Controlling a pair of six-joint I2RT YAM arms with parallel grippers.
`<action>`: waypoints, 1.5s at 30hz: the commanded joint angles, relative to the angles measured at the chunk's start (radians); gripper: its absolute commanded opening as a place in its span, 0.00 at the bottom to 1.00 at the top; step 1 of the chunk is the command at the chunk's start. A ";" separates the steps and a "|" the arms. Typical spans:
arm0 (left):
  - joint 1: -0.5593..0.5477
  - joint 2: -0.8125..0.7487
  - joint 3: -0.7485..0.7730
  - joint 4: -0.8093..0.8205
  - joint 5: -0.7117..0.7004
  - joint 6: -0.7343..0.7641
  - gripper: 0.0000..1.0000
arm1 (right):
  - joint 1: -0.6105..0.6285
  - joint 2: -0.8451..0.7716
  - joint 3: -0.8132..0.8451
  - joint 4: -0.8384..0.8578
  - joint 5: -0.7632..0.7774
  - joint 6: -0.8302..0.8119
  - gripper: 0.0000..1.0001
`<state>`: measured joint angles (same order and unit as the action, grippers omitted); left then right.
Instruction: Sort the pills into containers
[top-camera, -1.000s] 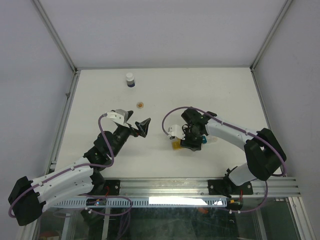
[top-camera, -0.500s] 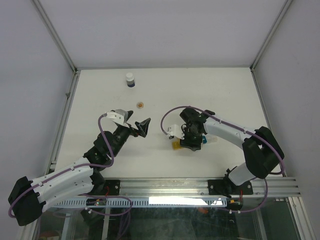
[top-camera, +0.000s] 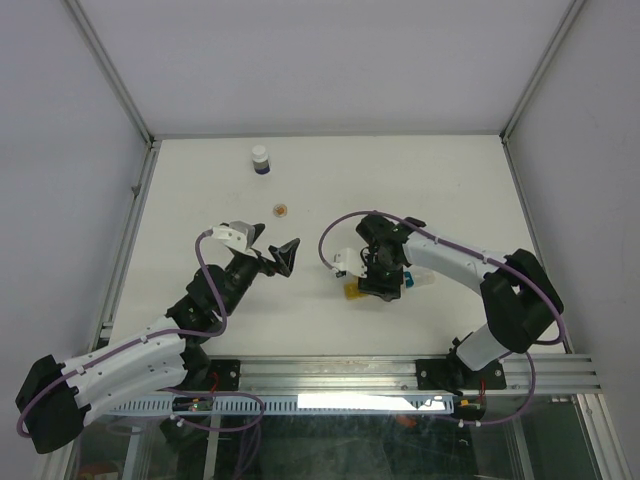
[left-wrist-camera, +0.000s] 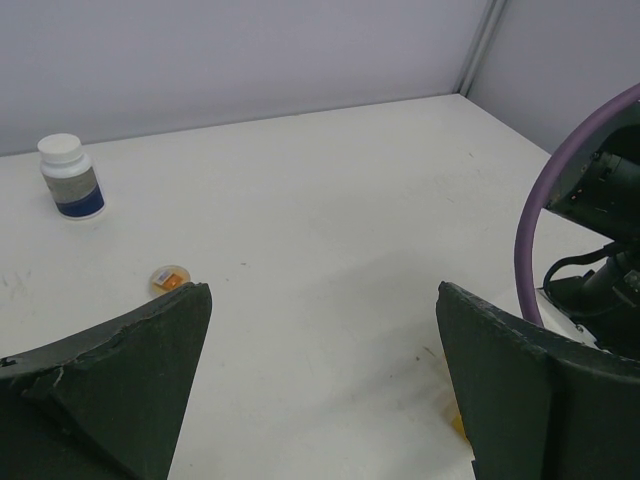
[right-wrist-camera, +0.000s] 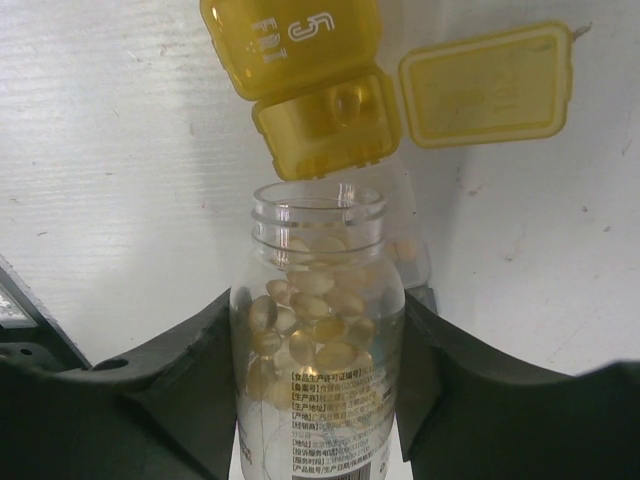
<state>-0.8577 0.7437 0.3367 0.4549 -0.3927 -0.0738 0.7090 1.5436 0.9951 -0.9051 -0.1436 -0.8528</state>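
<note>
With my right pincer (right-wrist-camera: 318, 335) clamped on the open pill bottle (right-wrist-camera: 318, 250), I should tip gently, mouth held over the open yellow container (right-wrist-camera: 325, 130), letting capsules (right-wrist-camera: 310, 305) drop singly.

Holds the left gripper (top-camera: 270, 247) wide open and empty, well left of the clear pill bottle (right-wrist-camera: 318, 345), forearm angled toward it; clamps that bottle's sides in the right gripper (top-camera: 382, 278), right arm bent in from its right

A white table (top-camera: 450, 180) bears a white bottle (top-camera: 260, 160), an orange disc (top-camera: 281, 209) and a yellow container (top-camera: 352, 291).
</note>
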 joint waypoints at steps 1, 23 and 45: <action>-0.001 -0.018 -0.005 0.042 -0.009 0.014 0.99 | 0.014 -0.010 0.017 0.027 0.039 0.023 0.02; -0.002 -0.025 -0.009 0.043 -0.008 0.014 0.99 | 0.024 -0.032 -0.003 0.087 0.094 0.047 0.00; -0.002 -0.029 -0.011 0.045 -0.009 0.015 0.99 | 0.002 -0.020 0.025 0.039 0.072 0.053 0.00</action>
<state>-0.8577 0.7307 0.3279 0.4557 -0.3927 -0.0738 0.7136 1.5417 1.0050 -0.8948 -0.1333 -0.8108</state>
